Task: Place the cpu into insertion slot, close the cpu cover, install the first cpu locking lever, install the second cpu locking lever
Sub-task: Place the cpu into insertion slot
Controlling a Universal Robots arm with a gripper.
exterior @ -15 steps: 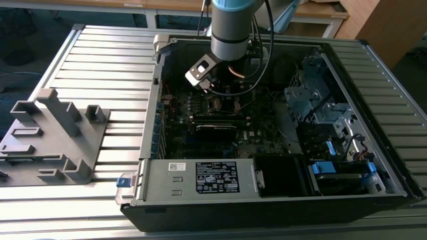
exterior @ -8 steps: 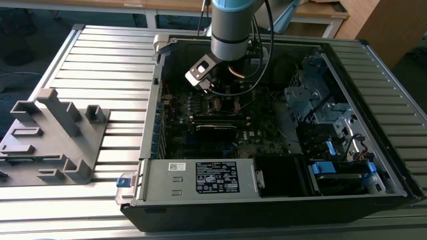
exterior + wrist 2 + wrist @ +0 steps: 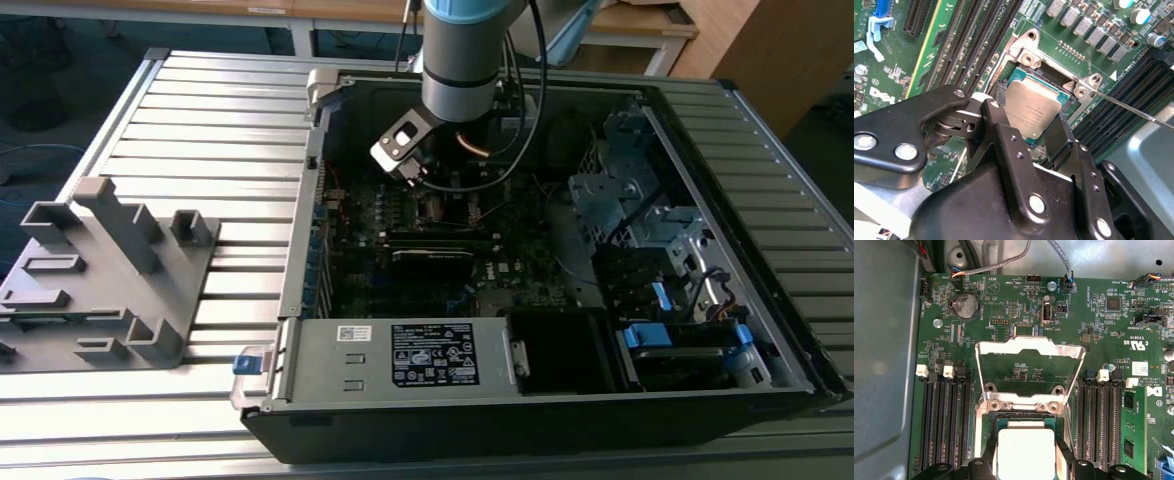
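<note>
My gripper [image 3: 1029, 129] pinches the cpu [image 3: 1031, 105] in the insertion slot [image 3: 1050, 80]; cpu cover [image 3: 1029, 346] up, mem slots [image 3: 944, 425] close on both sides.

Cpu [image 3: 1032, 112] top: dull grey metal, matt, smooth; green edge. Cpu cover [image 3: 1029, 346]: bare silvery sheet metal, shiny. Circuit board [image 3: 1094, 315]: green lacquer, semi-gloss. Memory slots [image 3: 944, 425]: black plastic. Gripper [image 3: 1023, 116]: black, matt, w/ bright metal screw heads. Exterior view: table [image 3: 200, 130] ribbed light metal, satin; case [image 3: 296, 270] dull grey sheet metal; at its 9 o'clock, fixture [image 3: 107, 270], grey matt plastic.
</note>
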